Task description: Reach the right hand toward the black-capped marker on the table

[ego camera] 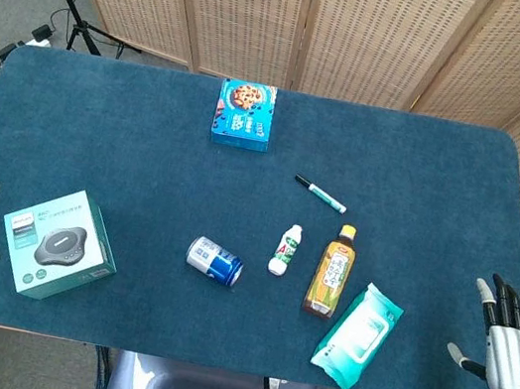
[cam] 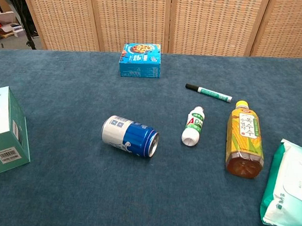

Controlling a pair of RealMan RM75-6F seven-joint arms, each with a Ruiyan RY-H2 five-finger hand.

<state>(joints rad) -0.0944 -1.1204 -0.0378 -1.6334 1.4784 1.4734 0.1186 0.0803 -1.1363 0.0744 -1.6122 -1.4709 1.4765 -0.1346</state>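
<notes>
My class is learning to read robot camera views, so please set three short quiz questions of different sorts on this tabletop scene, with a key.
1. True or false: the right hand already holds the marker.
2. Multiple choice: which lies closest to the marker? A. the green box B. the yellow bottle C. the wipes pack
3. Fill in: the blue can lies on its ____.

Key: 1. False; the hand is open at the table's near right corner, apart from the marker. 2. B. 3. side.
</notes>
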